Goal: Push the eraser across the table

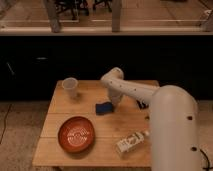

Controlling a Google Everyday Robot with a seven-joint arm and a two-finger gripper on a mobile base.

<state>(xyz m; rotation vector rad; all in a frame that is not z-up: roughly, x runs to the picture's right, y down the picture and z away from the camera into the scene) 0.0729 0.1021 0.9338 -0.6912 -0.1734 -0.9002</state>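
The eraser (104,108) is a small dark-blue block lying near the middle of the light wooden table (55,125). My gripper (115,102) hangs at the end of the white arm, down at the tabletop right beside the eraser's right edge. I cannot tell whether it touches the eraser.
An orange plate (76,134) sits at the front left. A clear plastic cup (70,87) stands at the back left. A pale bottle (131,142) lies on its side at the front right. A dark object (142,104) lies at the right behind my arm.
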